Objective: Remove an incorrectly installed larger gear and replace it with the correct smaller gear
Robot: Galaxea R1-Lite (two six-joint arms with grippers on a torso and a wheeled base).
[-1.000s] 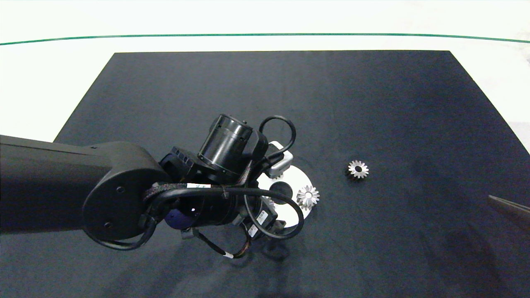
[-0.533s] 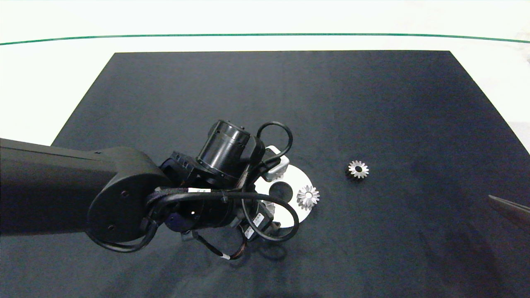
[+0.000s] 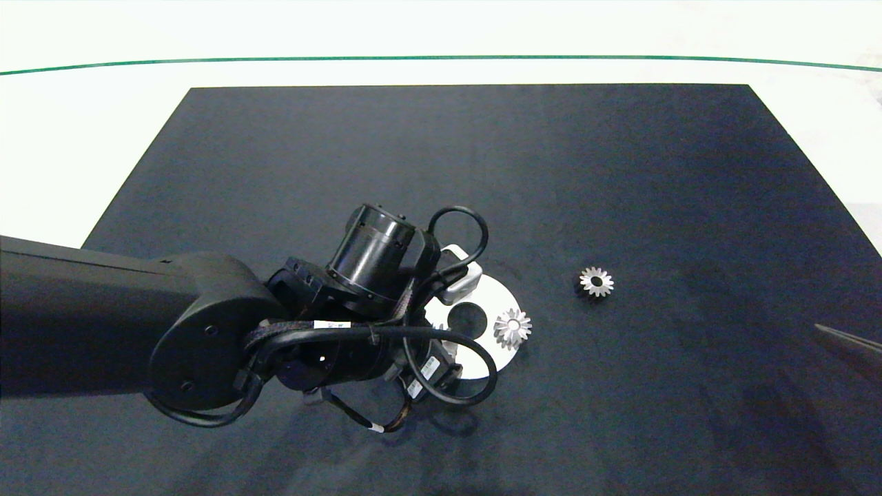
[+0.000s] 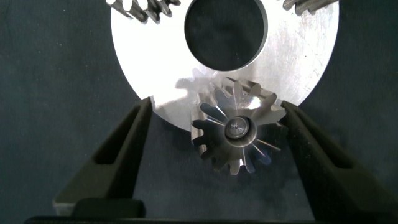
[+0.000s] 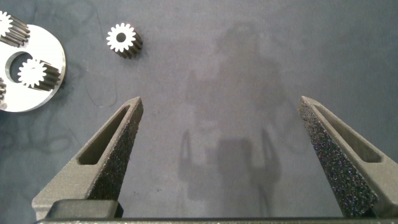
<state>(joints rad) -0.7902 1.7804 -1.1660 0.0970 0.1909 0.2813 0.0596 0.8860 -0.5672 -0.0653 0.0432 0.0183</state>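
Now we have the left gripper (image 4: pixel 214 146) spread wide around the larger gear (image 4: pixel 236 132), seated at the round white plate's (image 4: pixel 298 59) rim; we should centre, pinch across the teeth and lift straight up. Neighbouring gears crowd the plate's far edge. The smaller gear (image 3: pixel 596 281) lies at 3 o'clock, apart; the right gripper (image 5: pixel 233 162) idles open.

The right gripper (image 5: pixel 233 155) has its two grey fingers wide apart above the dark mat (image 5: pixel 249 62). A small silver toothed gear (image 5: pixel 122 41) lies alone near a round white plate (image 5: pixel 53 78) carrying gears.
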